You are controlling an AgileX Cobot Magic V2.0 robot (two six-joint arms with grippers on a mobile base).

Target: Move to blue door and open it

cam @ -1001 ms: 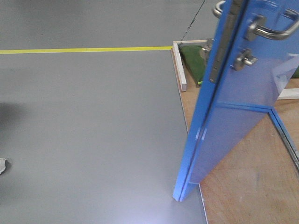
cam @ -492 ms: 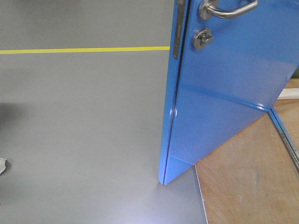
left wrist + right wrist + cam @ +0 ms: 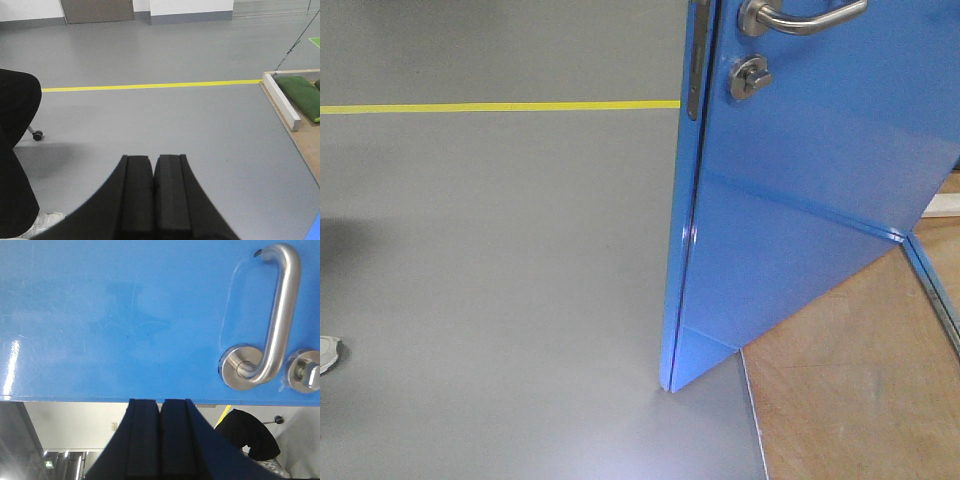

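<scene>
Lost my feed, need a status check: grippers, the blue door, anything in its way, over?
Left gripper shut, empty; right gripper shut, facing the blue door. Door ajar, lever handle ungripped. Shoe at far left, apart from door.

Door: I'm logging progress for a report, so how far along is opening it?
Done: the robot is at the door, which stands ajar, its free edge swung out over the grey floor. In hand: the right claw, shut, sits close to the door face, off to one side of the handle and not gripping it; the left claw is shut, idle. Left: probably swinging it wider.
</scene>
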